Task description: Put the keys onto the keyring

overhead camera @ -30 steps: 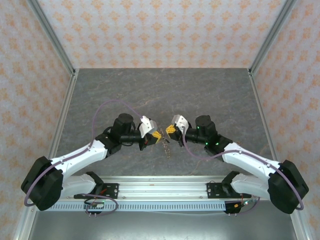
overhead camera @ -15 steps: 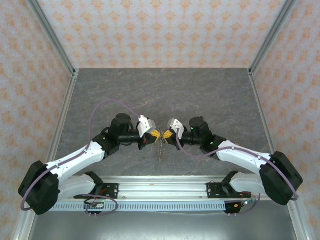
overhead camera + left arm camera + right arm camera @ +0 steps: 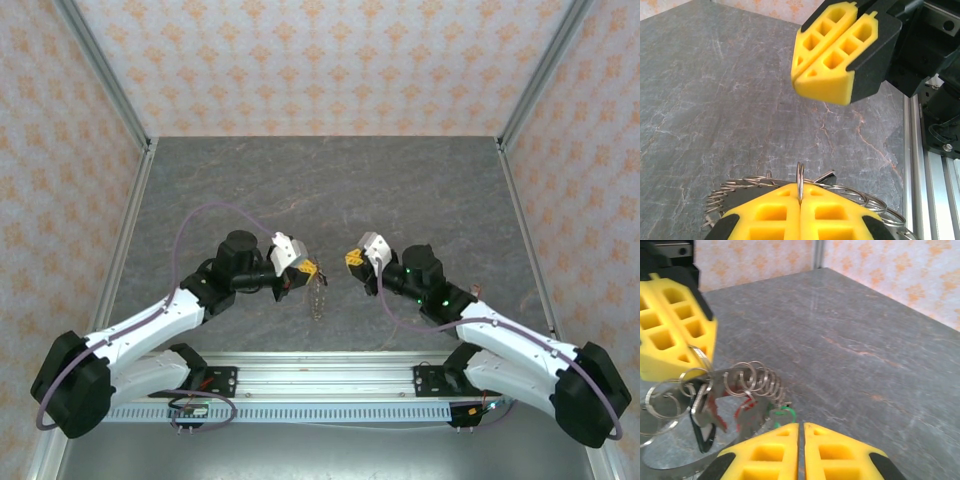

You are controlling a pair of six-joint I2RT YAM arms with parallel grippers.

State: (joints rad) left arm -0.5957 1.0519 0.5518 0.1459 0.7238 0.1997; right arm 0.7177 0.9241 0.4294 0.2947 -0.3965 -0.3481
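Holding the bunch is the left gripper (image 3: 311,268), jaws clamped together on one thin wire loop of the keyring (image 3: 752,377); in the left wrist view that loop stands edge-on in the seam between the pads, with more wire coils fanning out to both sides behind them

Right gripper (image 3: 352,259) has its jaws together, nothing between them, and sits clear of the left one with a gap between the two tips, facing it across the middle of the table (image 3: 420,190)

Key relation: from the right wrist view the bunch lies ahead and to the left of the right jaws, coil axis running roughly across the view from the left gripper toward the right one. Keys (image 3: 745,412) hang under the coil, red and green heads just beyond the right fingertips, a dark one further left. In the top view the bunch dangles below the left jaws, off the table as far as I can tell

Judgement: the right arm is the free one, so it has to open and come in leftward to reach a key or a loop; which keys are already threaded is not clear
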